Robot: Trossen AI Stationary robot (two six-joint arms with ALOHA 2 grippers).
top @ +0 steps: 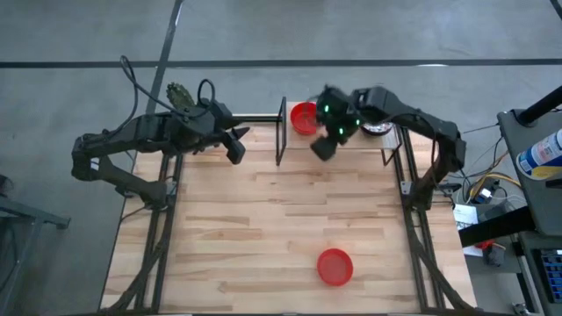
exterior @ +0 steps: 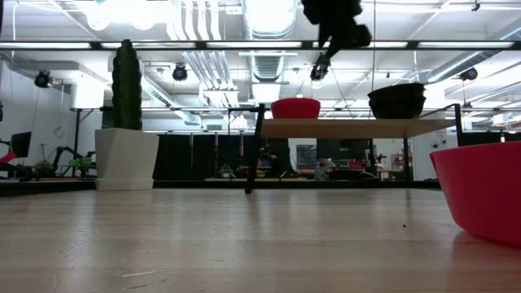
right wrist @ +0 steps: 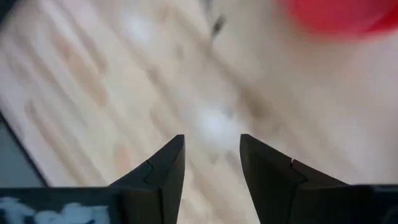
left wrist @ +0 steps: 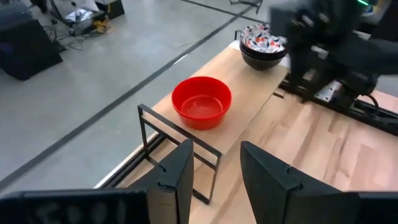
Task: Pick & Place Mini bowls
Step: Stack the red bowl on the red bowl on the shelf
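Observation:
One glossy red mini bowl (top: pixel 303 117) (left wrist: pixel 201 102) (exterior: pixel 295 107) stands on a raised wooden shelf (top: pixel 351 145) at the table's far edge. A second red bowl (top: pixel 335 266) (exterior: pixel 484 191) sits on the table near its near edge. A floral-patterned bowl (left wrist: pixel 261 38) rests in a stack of dark bowls (exterior: pixel 396 101) on the shelf's right part, half hidden under the right arm in the high view. My right gripper (top: pixel 323 149) (right wrist: pixel 211 168) hovers open, high over the shelf's near edge beside the red bowl. My left gripper (top: pixel 239 145) (left wrist: pixel 214 168) waits open, left of the shelf.
A white pot with a green cactus (top: pixel 180 95) (exterior: pixel 126 155) stands at the table's far left corner. The shelf's black metal frame (top: pixel 281 132) (left wrist: pixel 155 134) stands between the left gripper and the bowls. The table's wooden middle (top: pixel 281 211) lies bare.

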